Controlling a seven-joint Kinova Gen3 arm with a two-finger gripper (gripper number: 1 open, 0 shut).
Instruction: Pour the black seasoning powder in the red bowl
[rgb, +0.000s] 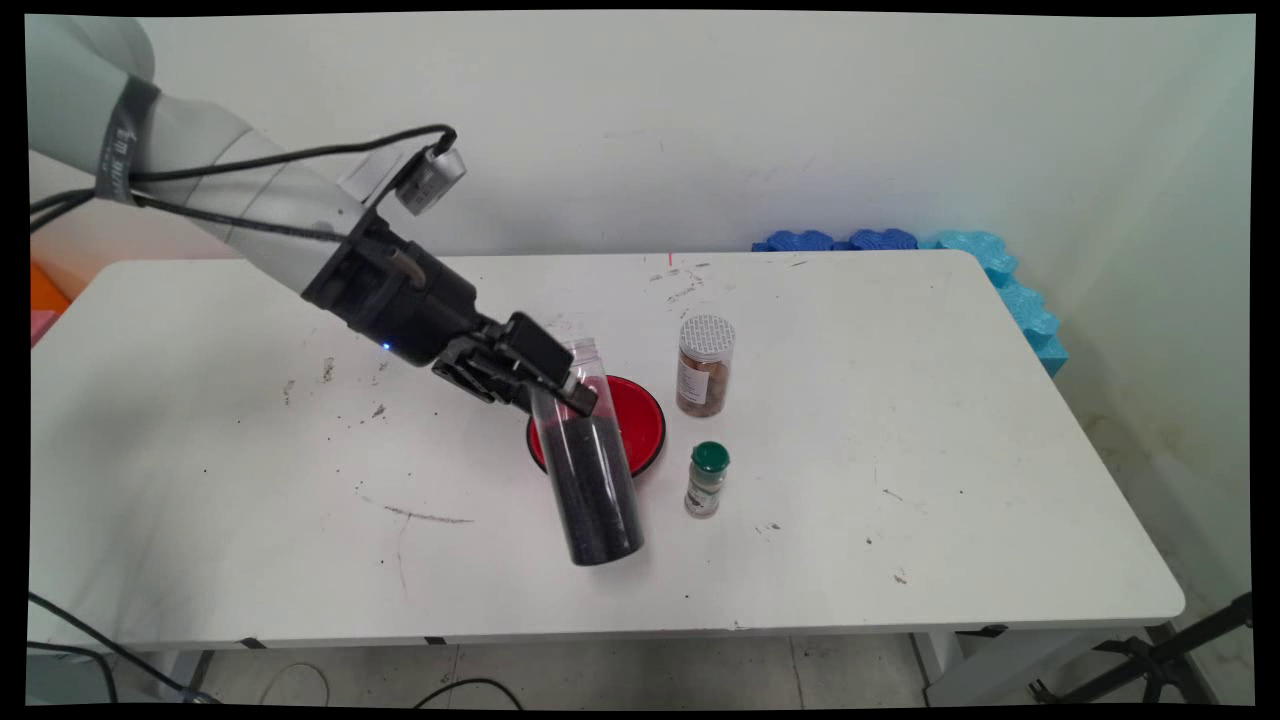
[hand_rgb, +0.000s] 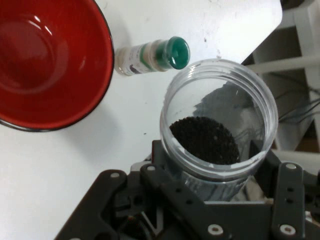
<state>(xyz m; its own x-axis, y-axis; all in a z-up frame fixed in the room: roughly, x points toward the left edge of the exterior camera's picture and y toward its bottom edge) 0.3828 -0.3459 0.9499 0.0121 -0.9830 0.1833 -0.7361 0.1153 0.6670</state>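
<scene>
White table (rgb: 900, 480) carried everything. Gripper (rgb: 560, 385) was clamped on tall clear jar (rgb: 590, 470), open-mouthed, tilted, part-filled with black grains; jar covered middle part of red bowl (rgb: 640, 420). Brown-filled jar (rgb: 705, 365) with white lid stood at bowl's 2 o'clock; its label was unreadable. Small green-capped bottle (rgb: 707, 480) stood at bowl's 4 o'clock, label print too small to read.

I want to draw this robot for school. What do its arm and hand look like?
The arm is made of round, smooth white tubes, with a dark band of small lettering around it near the top. Black cables hang along it, and a little silver plug sticks up. The end effector is black, with jointed metal bars, two fingers and small silvery screws.
</scene>
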